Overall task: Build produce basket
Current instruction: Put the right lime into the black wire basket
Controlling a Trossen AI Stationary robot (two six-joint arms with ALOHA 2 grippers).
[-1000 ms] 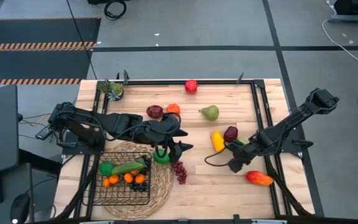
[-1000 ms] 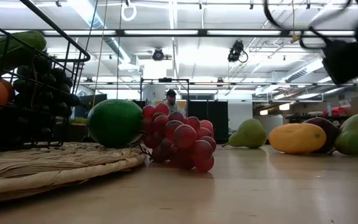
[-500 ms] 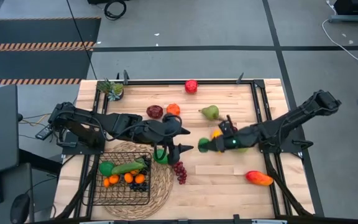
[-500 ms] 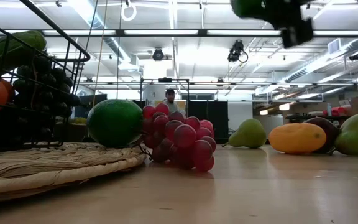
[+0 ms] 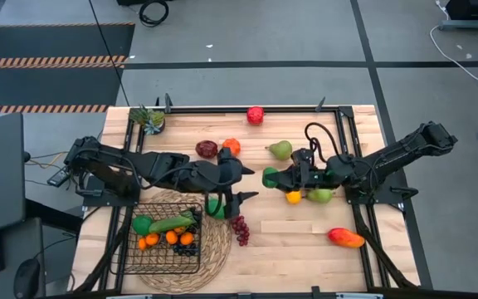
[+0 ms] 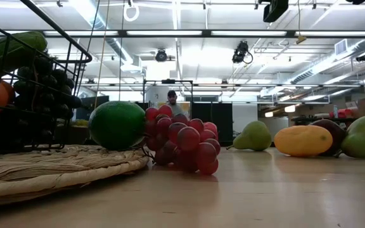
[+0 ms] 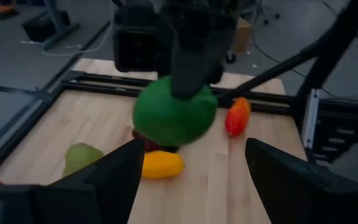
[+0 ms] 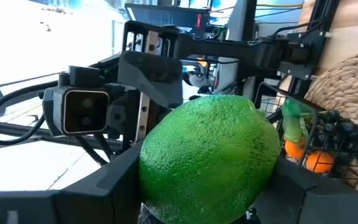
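My right gripper (image 5: 274, 178) is shut on a green lime (image 5: 269, 177) above the table's middle; the lime fills the right wrist view (image 8: 210, 152). My left gripper (image 5: 247, 183) is open just left of it, its fingers facing the lime (image 7: 174, 115) without touching it. The black wire basket (image 5: 166, 249) stands on the round straw mat (image 5: 214, 249) at the near left and holds several fruits. A second lime (image 5: 215, 208) rests on the mat's edge, and red grapes (image 5: 240, 228) lie on the table beside it. My right gripper pinches the lime's two opposite sides (image 8: 157, 168) between its two fingers (image 8: 114, 186). The fingers come level from the table's right. The lime is lifted clear of the table.
A yellow squash (image 5: 293, 197) and a green fruit (image 5: 320, 195) lie under my right arm. A pear (image 5: 280, 149), an orange (image 5: 231, 145), a dark red apple (image 5: 207, 149), a red apple (image 5: 256, 115), a mango (image 5: 346, 238) and a potted plant (image 5: 150, 119) are spread around.
My right gripper has swung from the near right of the table toward the table's left and a little toward the far edge. It has carried the green lime up close to my left gripper.
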